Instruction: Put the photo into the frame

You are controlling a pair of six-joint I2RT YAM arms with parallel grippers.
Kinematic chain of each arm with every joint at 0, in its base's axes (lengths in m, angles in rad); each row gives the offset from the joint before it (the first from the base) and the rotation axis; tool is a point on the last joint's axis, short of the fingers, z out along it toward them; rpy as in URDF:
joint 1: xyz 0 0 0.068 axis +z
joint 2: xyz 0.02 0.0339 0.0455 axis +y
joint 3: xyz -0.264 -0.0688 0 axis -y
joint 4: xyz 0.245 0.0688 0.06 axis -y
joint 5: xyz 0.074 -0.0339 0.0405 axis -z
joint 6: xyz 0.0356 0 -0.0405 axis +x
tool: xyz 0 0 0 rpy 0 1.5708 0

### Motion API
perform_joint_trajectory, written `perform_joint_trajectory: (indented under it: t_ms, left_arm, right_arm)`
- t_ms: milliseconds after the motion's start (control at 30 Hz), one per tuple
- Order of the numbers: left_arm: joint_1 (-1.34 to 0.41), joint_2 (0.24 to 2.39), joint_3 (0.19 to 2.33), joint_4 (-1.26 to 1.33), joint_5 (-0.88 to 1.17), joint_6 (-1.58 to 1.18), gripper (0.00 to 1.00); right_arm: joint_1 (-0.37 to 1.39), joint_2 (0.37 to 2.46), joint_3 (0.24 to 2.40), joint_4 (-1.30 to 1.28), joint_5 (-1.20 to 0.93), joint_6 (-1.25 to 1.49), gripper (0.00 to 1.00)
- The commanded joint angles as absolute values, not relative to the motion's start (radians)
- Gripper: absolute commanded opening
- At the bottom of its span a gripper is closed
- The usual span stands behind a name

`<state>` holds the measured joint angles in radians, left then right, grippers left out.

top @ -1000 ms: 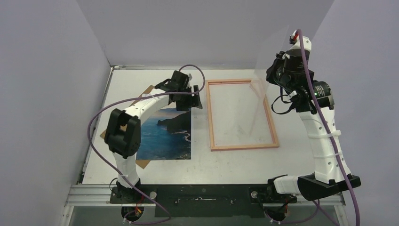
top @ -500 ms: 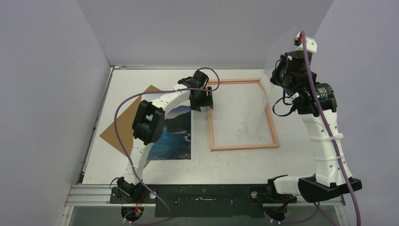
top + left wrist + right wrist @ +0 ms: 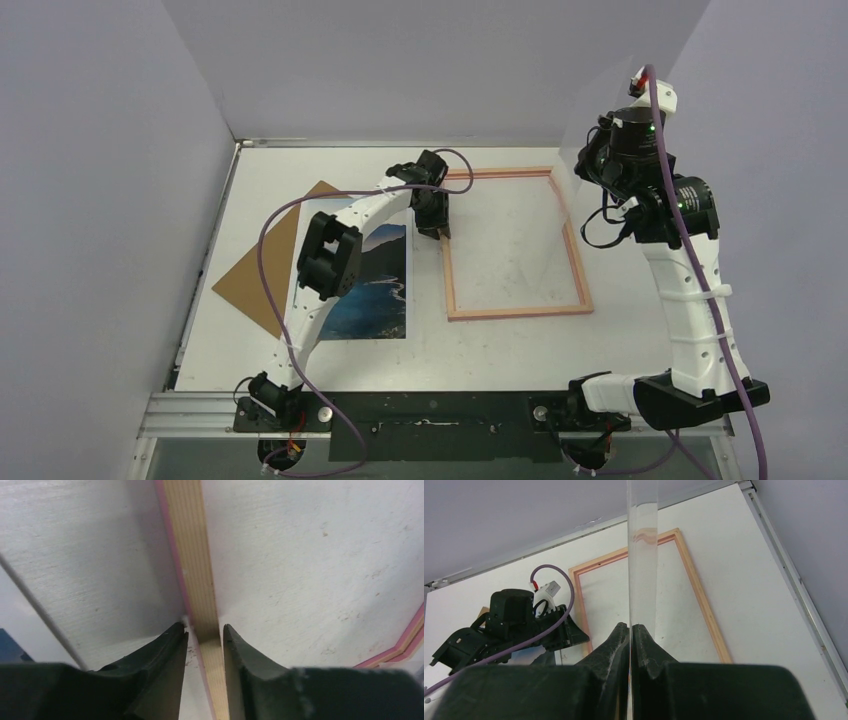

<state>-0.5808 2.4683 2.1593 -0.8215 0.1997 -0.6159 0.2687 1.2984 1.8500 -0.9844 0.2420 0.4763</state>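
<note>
The worktop (image 3: 500, 345) is a white, lightly scuffed board closed in by plain lilac walls (image 3: 400, 70) on the left, back and right. A dark mounting strip (image 3: 450, 412) carries both arm bases along the near edge.

The frame (image 3: 515, 312) lies flat right of centre, pale wood side up, and bare white surface shows through its opening. Its far rail runs close to the back edge. The photo (image 3: 385, 290) lies flat to the left of it, picture up, with a narrow strip of bare worktop between the two. It partly covers a brown backing board (image 3: 255, 280), which sits turned at an angle toward the left wall.

The left arm crosses above the photo. The left tool (image 3: 204, 632) straddles the frame's left rail with one finger just beside each face; whether they press on it cannot be told. The right tool (image 3: 630, 627) is raised near the right wall, pinched closed on one edge of a clear pane (image 3: 642, 555) that juts out from the fingers in the air above the frame's far right corner.

Free surface remains in front of the frame and photo, in the far left corner, and in a broad area along the right wall.
</note>
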Motion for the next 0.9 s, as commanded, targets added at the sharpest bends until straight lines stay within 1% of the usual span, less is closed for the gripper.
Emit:
perform_joint_trajectory:
  t_ms: [0,33,67,133,267,400,600,667,733,800,867]
  left_arm:
    - [-0.567,2.5,2.239,-0.987,0.104,-0.578,0.19]
    - [-0.566,2.499,2.241,-1.02,0.05,-0.57,0.11]
    - [-0.564,2.496,2.239,-1.043,0.014,-0.549,0.07]
    - [-0.553,2.484,2.219,-1.058,-0.037,-0.505,0.01]
    - [-0.501,2.453,2.156,-1.009,0.066,-0.412,0.0]
    - [-0.443,2.418,2.137,-0.997,0.135,-0.357,0.0]
    - [-0.399,2.406,2.18,-1.053,0.179,-0.255,0.0]
    - [-0.386,2.411,2.201,-1.079,0.244,-0.227,0.08]
    - [-0.374,2.405,2.217,-1.096,0.299,-0.22,0.2]
    - [-0.358,2.385,2.217,-1.078,0.368,-0.233,0.29]
    - [-0.34,2.366,2.228,-1.056,0.436,-0.259,0.34]
  right_arm:
    - [0.264,1.306,1.889,-0.954,0.223,0.495,0.0]
    - [0.263,1.312,1.892,-0.955,0.199,0.499,0.0]
    - [0.264,1.327,1.914,-0.986,0.187,0.509,0.0]
    - [0.264,1.385,1.989,-1.059,0.153,0.547,0.0]
    - [0.261,1.389,1.945,-0.992,0.011,0.621,0.0]
    - [0.261,1.416,1.965,-1.001,-0.127,0.646,0.0]
    - [0.261,1.408,1.886,-0.981,-0.242,0.66,0.0]
    - [0.262,1.395,1.845,-0.956,-0.259,0.669,0.0]
    - [0.261,1.391,1.818,-0.944,-0.274,0.676,0.0]
    - [0.262,1.396,1.802,-0.931,-0.292,0.679,0.0]
    - [0.261,1.408,1.799,-0.918,-0.3,0.686,0.0]
